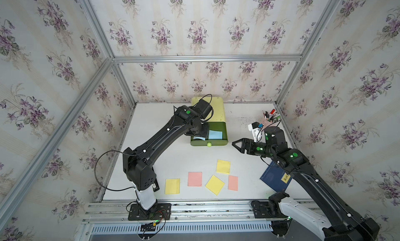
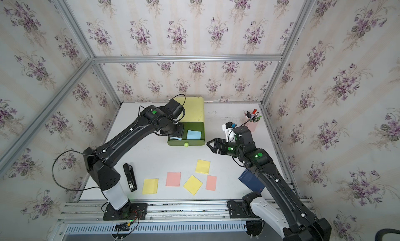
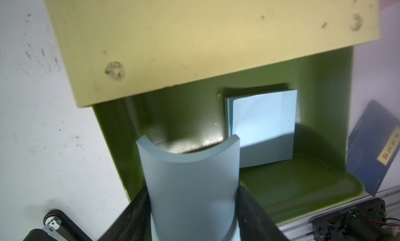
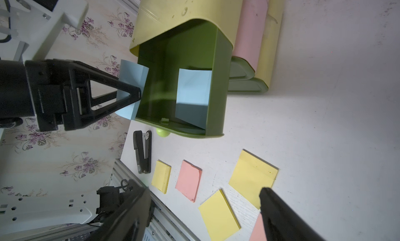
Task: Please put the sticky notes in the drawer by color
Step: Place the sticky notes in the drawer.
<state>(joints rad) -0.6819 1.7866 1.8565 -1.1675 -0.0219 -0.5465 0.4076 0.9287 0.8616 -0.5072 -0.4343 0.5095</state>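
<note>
Blue paper note (image 3: 186, 177) bows inside left pincer (image 3: 192, 194).

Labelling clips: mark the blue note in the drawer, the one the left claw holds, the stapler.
Lying blue note (image 1: 215, 134): a top view, its face.
Held blue note (image 3: 188, 185): left wrist view, curled face.
Stapler (image 2: 130, 177): a top view, body.

Diffuse, even light fills both top views, leaving faint shadows on the white table (image 1: 173, 159); the frame rails (image 1: 94, 23) lean outward toward the edges. In the left wrist view the gripped blue note (image 3: 188, 185) is shaded and soft, the second blue note (image 3: 264, 114) half glaring, half shadowed
</note>
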